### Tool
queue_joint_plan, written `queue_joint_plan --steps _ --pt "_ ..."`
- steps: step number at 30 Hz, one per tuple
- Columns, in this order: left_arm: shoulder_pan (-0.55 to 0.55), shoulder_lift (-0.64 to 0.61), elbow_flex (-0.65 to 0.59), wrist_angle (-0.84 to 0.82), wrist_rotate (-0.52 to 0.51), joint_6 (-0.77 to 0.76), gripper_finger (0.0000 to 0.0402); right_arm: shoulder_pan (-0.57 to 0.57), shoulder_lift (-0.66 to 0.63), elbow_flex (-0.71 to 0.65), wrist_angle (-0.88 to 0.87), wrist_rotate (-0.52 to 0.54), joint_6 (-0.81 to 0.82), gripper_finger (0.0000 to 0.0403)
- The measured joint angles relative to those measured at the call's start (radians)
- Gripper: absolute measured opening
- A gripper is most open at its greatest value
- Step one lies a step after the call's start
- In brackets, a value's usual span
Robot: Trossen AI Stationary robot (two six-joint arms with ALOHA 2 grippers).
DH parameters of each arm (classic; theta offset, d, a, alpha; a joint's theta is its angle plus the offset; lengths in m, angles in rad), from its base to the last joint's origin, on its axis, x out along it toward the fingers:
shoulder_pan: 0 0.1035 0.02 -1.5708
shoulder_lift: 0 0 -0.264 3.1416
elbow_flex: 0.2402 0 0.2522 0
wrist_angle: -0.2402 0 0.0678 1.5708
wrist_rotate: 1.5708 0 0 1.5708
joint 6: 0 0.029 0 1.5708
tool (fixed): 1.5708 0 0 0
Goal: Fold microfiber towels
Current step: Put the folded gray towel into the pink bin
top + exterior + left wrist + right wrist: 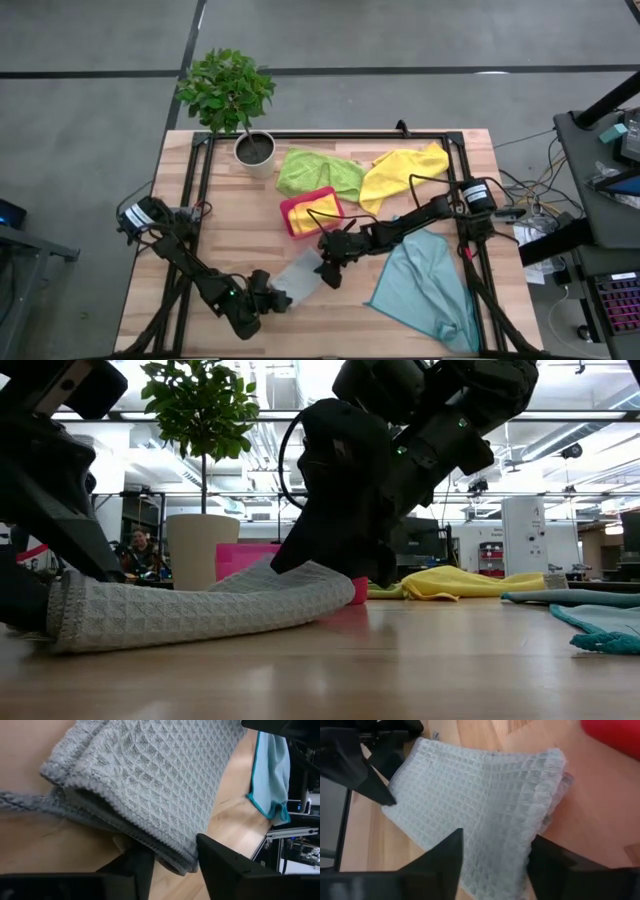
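Observation:
The pale grey towel [300, 272] lies folded in layers on the wooden table, between my two grippers. My left gripper [278, 297] is at its near-left end, open, with the folded corner [175, 855] between its fingers. My right gripper [328, 268] is at the towel's far-right end, open, with its fingers astride the cloth [492, 845]. A yellow towel lies in the pink tray [312, 212]. A lime green towel [318, 172], a second yellow towel [405, 172] and a teal towel [430, 290] lie apart on the table. My left gripper has the corner of the towel's folded edge [182, 862], several layers thick, filling the gap between its two fingers [220, 865]. It comes slanting down from the table's near left. The towel rests on the table. My right gripper sets its fingers [445, 857] on the towel's far-right end [495, 835], slanting down from the right, with cloth running between and past them. Whether it pinches the cloth, I cannot tell. That end [320, 575] humps up slightly under the gripper.
A potted plant [255, 148] stands at the far left. The teal towel lies spread at the near right, close to the right arm. A black frame [330, 135] runs around the table's edges. Bare wood shows at the near middle and left.

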Motion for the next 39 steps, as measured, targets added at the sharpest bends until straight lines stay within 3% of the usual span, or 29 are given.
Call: queue_joint_plan --steps 8,10,15,21,27,35,39 --pt "0.0 0.008 0.005 0.0 -0.005 0.058 0.0018 0.018 0.0 0.0 0.001 0.0 -0.056 0.0039" --pt "0.0 0.004 0.005 0.0 -0.004 0.077 0.001 0.029 0.0 0.0 0.015 0.007 -0.069 0.002" --pt "0.004 -0.033 0.005 -0.03 -0.022 0.241 0.0005 0.039 -0.002 0.0 0.025 0.006 -0.083 0.0017" --pt "0.015 -0.137 0.044 -0.248 -0.043 0.33 0.0002 0.037 -0.032 0.0 0.021 0.008 -0.108 0.0016" --pt "0.06 -0.26 0.066 -0.368 -0.03 0.524 0.0001 0.015 -0.123 0.0 -0.01 0.016 -0.156 0.0015" --pt "0.193 -0.429 0.08 -0.538 -0.009 0.852 0.0001 -0.072 -0.248 0.0 -0.068 0.058 -0.246 0.0015" --pt "0.298 -0.529 0.08 -0.552 -0.005 1.097 0.0 -0.133 -0.293 0.0 -0.081 0.061 -0.301 0.0015"
